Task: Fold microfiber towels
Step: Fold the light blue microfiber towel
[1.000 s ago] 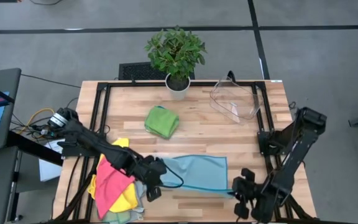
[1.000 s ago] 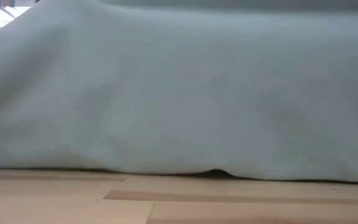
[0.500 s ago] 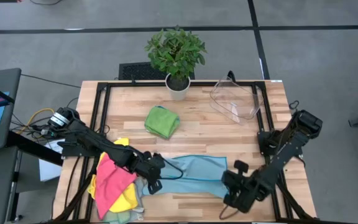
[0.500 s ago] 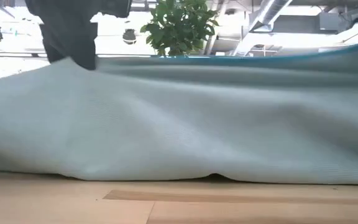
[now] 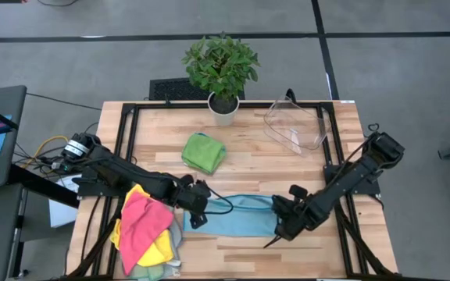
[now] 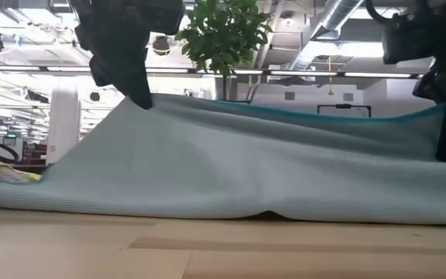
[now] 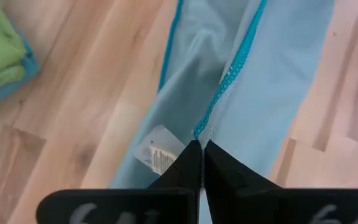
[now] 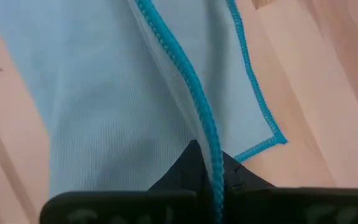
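A pale teal towel [image 5: 237,216] lies across the table's near middle, its near edge raised and carried over the rest. In the low view it slopes like a tent [image 6: 269,170] between both grippers. My left gripper [image 5: 196,206] is shut on its left end, my right gripper [image 5: 280,225] on its right end. A folded green towel [image 5: 203,152] lies flat at the table's centre. A pile of pink and yellow towels [image 5: 147,230] rests at the near left. My left gripper pinches the towel's blue-stitched edge [image 7: 211,121] between its two fingers, beside the white label [image 7: 157,152], coming down steeply from above. That end is lifted off the table, and the cloth slopes down from it [image 6: 142,99]. My right gripper pinches the blue-stitched edge [image 8: 199,99] between its shut fingers, pointing steeply down from above. The edge runs away along the line of the fingers. The held end is raised [image 6: 444,116], while a lower layer with its corner [image 8: 272,140] lies flat on the wood.
A potted plant [image 5: 223,70] stands at the far edge's middle. A clear plastic bin [image 5: 295,125] sits at the far right. Bare wood shows between the green towel and the teal one, and along the near edge.
Both grippers, still shut, have moved toward the table's far edge and sunk lower. The towel's near edge has been carried over the rest, folding it. In the low view the cloth has drawn away from the camera and dropped.
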Available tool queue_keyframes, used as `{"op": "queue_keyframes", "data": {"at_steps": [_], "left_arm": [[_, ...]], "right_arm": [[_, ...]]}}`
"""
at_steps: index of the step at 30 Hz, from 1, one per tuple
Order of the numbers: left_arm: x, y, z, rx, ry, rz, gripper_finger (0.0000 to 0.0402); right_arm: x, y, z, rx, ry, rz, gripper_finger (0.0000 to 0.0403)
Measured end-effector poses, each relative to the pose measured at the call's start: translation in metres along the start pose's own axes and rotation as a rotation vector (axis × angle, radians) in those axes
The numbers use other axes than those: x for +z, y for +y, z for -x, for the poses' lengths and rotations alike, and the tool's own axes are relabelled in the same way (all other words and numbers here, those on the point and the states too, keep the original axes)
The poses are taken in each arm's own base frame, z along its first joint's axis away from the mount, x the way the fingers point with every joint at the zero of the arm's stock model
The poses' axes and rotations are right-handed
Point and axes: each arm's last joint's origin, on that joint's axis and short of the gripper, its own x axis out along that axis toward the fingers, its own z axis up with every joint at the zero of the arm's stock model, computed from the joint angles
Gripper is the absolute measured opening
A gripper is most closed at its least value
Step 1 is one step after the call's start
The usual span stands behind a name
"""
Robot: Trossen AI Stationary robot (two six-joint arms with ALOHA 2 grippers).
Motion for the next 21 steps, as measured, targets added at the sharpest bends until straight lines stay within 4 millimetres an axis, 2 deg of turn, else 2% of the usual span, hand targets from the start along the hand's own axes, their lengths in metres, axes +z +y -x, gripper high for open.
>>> {"op": "queue_keyframes", "data": {"at_steps": [10, 15, 21], "left_arm": [[-0.011, 0.006, -0.012, 0.008, 0.013, 0.006, 0.0], [-0.018, 0.012, -0.017, 0.048, 0.032, 0.032, 0.0], [-0.014, 0.011, -0.018, 0.04, -0.013, 0.012, 0.0016]], "right_arm": [[0.009, -0.009, -0.013, 0.014, -0.02, -0.039, 0.003], [0.012, -0.021, -0.017, -0.053, 0.035, -0.071, 0.0058], [0.013, -0.035, -0.018, -0.154, 0.079, -0.113, 0.0092]]}}
